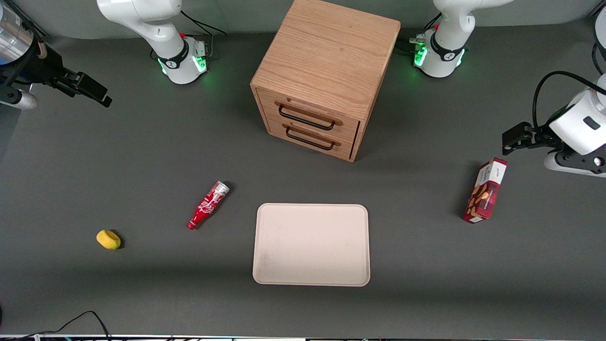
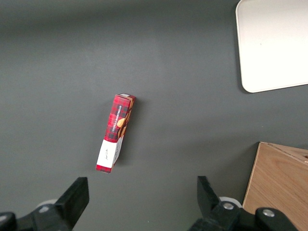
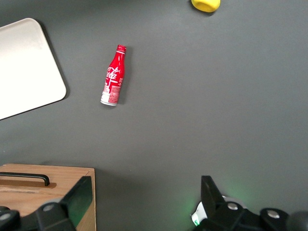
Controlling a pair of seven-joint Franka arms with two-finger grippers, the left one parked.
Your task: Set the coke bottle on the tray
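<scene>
On the dark grey tabletop (image 1: 142,156), the coke bottle (image 1: 208,204) lies on its side, its silver-grey base end pointing toward the wooden drawer cabinet (image 1: 322,80) and its narrow red neck pointing toward the front camera. It rests apart from the tray (image 1: 311,244), toward the working arm's end of the tabletop, touching nothing else. The tray is flat, beige and bare, and sits in front of the cabinet's two drawers, nearer to the front camera than the cabinet.

A small yellow object (image 1: 108,239), rounded and sponge-like, lies farther still toward the working arm's end, slightly nearer to the front camera than the bottle and well apart from it. A red snack box (image 1: 485,191) lies toward the parked arm's end of the tabletop, well apart from the tray.

The end effector (image 1: 92,90) hangs high above the tabletop at the working arm's end, well away from the bottle and holding nothing. From the right wrist view its two black fingers (image 3: 79,197) stand wide apart, with bare tabletop between them; the bottle (image 3: 113,75), the yellow object (image 3: 206,5), a corner of the tray (image 3: 53,91) and the top of the cabinet (image 3: 45,185) with a black drawer handle (image 3: 24,178) all show below it.
</scene>
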